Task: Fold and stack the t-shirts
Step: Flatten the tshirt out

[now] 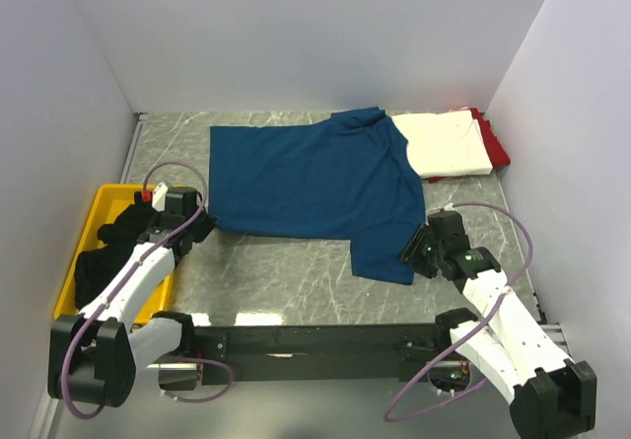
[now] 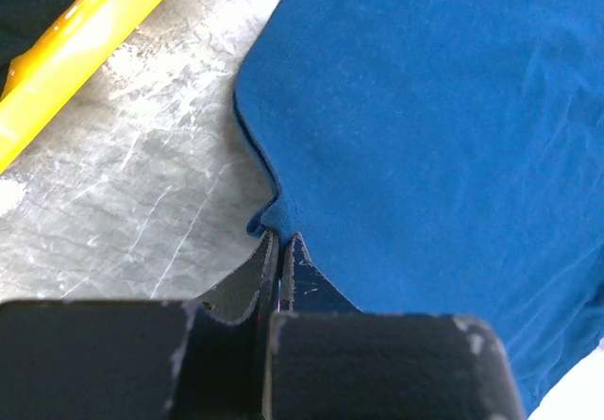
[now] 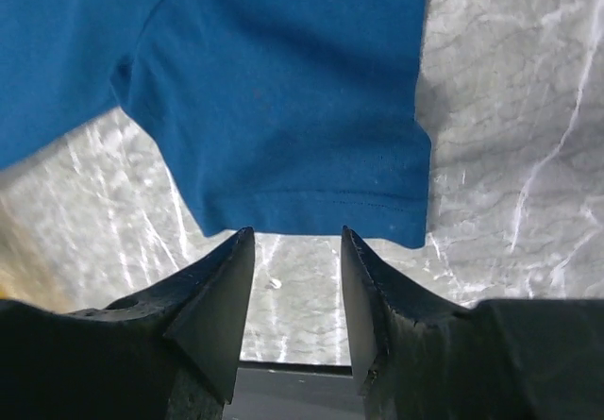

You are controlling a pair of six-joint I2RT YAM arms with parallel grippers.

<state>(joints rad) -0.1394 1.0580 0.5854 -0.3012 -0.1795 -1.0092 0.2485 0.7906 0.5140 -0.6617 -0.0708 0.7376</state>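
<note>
- The blue t-shirt (image 1: 315,187) lies spread flat on the table (image 1: 296,271).
- The left gripper (image 2: 280,250) is pinched tight on its near left corner.
- The right gripper (image 3: 295,250) is half open, holding nothing, just beside its sleeve.
- A folded white t-shirt (image 1: 449,143) touches its far right side.

The blue t-shirt (image 1: 306,178) was soft, matt knit cloth with a stitched sleeve hem. The counter (image 1: 286,271) looked like grey veined stone, polished and glossy. At nine o'clock, the tray (image 1: 106,197) was glossy yellow plastic. The right pincer (image 3: 297,234) had matt black fingers (image 3: 212,316).
</note>
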